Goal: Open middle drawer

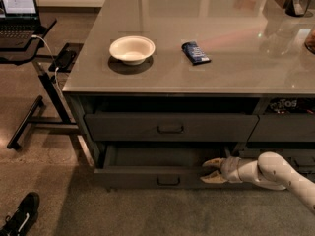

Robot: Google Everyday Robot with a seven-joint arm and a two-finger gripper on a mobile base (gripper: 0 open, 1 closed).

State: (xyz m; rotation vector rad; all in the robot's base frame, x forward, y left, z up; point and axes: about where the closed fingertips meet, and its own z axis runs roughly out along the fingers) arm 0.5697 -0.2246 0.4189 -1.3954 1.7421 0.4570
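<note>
Middle drawer (pixel 142 177) sits pulled well out beneath the upper drawer (pixel 123 127), tray showing, so the opening looks about done. Gripper (pixel 210 171) hangs low at the drawer front's right end, jaws spread wide and gripping nothing. It is clear of the handle (pixel 168 180), probably to back off without nudging anything shut.
</note>
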